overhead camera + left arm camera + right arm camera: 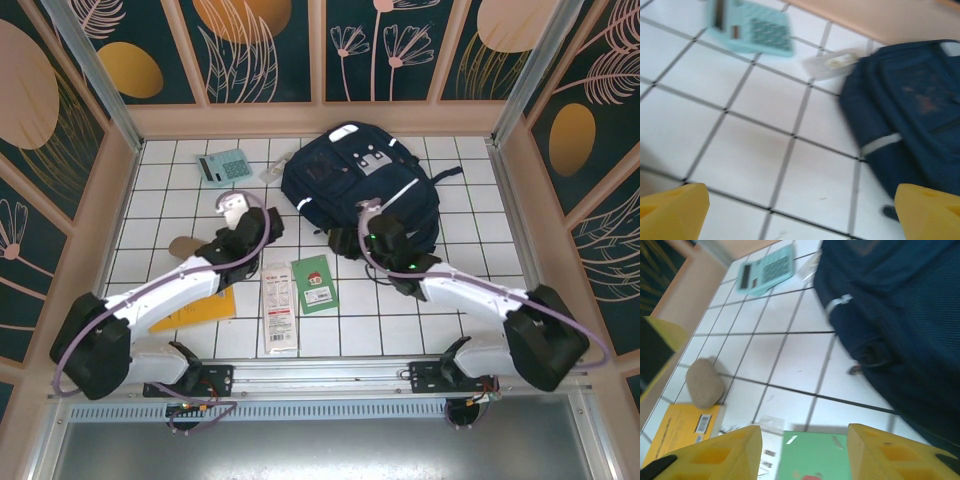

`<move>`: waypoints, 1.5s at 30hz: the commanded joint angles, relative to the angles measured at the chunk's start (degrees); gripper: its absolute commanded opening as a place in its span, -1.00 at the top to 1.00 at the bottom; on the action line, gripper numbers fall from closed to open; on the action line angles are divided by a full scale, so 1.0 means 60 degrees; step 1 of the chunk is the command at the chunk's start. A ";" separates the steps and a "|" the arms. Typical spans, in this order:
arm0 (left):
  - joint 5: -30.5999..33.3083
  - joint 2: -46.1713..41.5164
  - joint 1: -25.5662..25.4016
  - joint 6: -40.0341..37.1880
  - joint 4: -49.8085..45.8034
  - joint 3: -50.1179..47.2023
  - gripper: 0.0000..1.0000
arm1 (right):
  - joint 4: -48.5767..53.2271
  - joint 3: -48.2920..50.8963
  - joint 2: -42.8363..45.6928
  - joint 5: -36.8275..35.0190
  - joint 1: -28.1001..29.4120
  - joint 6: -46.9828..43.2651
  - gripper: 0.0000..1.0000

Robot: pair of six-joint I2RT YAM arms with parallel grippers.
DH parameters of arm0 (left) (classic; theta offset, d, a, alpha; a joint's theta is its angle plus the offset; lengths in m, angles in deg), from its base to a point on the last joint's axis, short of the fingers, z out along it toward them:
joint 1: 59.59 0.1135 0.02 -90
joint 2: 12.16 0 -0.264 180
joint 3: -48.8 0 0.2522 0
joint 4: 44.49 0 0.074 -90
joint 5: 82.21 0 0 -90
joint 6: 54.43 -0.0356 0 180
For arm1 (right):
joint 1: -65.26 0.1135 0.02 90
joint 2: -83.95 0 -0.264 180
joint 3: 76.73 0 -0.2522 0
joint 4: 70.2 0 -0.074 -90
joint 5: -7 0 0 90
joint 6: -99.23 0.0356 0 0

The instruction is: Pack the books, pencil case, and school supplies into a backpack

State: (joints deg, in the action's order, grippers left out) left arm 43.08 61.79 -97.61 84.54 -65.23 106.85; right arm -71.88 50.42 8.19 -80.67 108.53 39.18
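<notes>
Large navy-blue fabric backpack lies far centre-right on white tiled tabletop. Teal calculator and small clear packet to its left. Nearer: tan pouch pencil case, orange-yellow flat book, long white-and-red pack, small green book. Left fingers spread wide, empty, over bare tile. Right fingers apart, empty, over green book, beside backpack.

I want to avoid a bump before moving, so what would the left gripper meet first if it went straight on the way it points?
Probably the table: the left gripper, open, tilts down at bare tiles. Farther along lie the clear packet and the edge of the backpack, though depth is unclear.
</notes>
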 commanded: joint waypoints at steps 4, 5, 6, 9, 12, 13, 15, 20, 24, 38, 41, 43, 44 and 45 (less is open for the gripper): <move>0.0244 -0.1721 0.0926 0.1782 -0.0938 -0.1958 -0.97 | -0.0750 -0.1233 -0.1625 0.0123 0.0789 -0.0506 0.02; 0.0153 -0.1988 0.1093 0.1878 -0.0884 -0.2271 -0.97 | -0.0752 -0.1351 -0.1792 0.0140 0.0868 -0.0503 0.02; 0.0067 -0.2177 0.1246 0.1891 -0.0775 -0.2496 -0.97 | -0.0751 -0.1435 -0.1913 0.0175 0.0914 -0.0509 0.02; -0.0217 -0.2452 0.1736 0.1729 -0.0231 -0.3071 -0.97 | -0.0697 -0.1640 -0.2155 0.0242 0.1006 -0.0525 0.02; -0.0641 -0.2008 0.2352 0.1516 0.0333 -0.3303 -0.97 | -0.0635 -0.1646 -0.2153 0.0200 0.1036 -0.0506 0.01; -0.0806 -0.1755 0.2557 0.1437 0.0556 -0.3324 -0.97 | -0.0606 -0.1632 -0.2100 0.0159 0.1051 -0.0502 0.01; -0.1201 -0.1160 0.2841 0.1279 0.0964 -0.3292 -0.97 | -0.0590 -0.1562 -0.2015 0.0062 0.1065 -0.0510 0.00; -0.1918 0.0031 0.3026 0.0500 0.2386 -0.2991 -0.97 | -0.0520 -0.1444 -0.1919 -0.0022 0.1069 -0.0499 0.00; -0.2610 0.0176 0.3038 0.0026 0.3386 -0.2944 -0.97 | -0.0546 -0.1477 -0.2004 0.0037 0.1101 -0.0495 0.00; -0.0590 -0.3528 0.3041 0.2913 -0.1520 -0.3616 -0.97 | -0.0700 -0.2120 -0.2857 0.0447 0.1451 -0.0572 -0.01; 0.0039 -0.4295 0.3041 0.4177 -0.3155 -0.3619 -0.97 | -0.0679 -0.2312 -0.3012 0.0480 0.1556 -0.0626 -0.01; 0.0388 -0.4775 0.3040 0.4619 -0.3947 -0.3667 -0.95 | -0.0677 -0.2384 -0.3054 0.0476 0.1632 -0.0642 -0.01; 0.0579 -0.5011 0.3039 0.4705 -0.4279 -0.3697 -0.94 | -0.0692 -0.2402 -0.3068 0.0489 0.1662 -0.0635 -0.01; 0.0769 -0.5198 0.3041 0.4661 -0.4463 -0.3722 -0.93 | -0.0707 -0.2406 -0.3089 0.0492 0.1680 -0.0656 -0.01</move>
State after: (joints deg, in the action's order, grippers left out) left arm 41.94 33.27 -79.73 106.69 -80.62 85.56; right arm -74.31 37.81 -9.61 -78.44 117.92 36.49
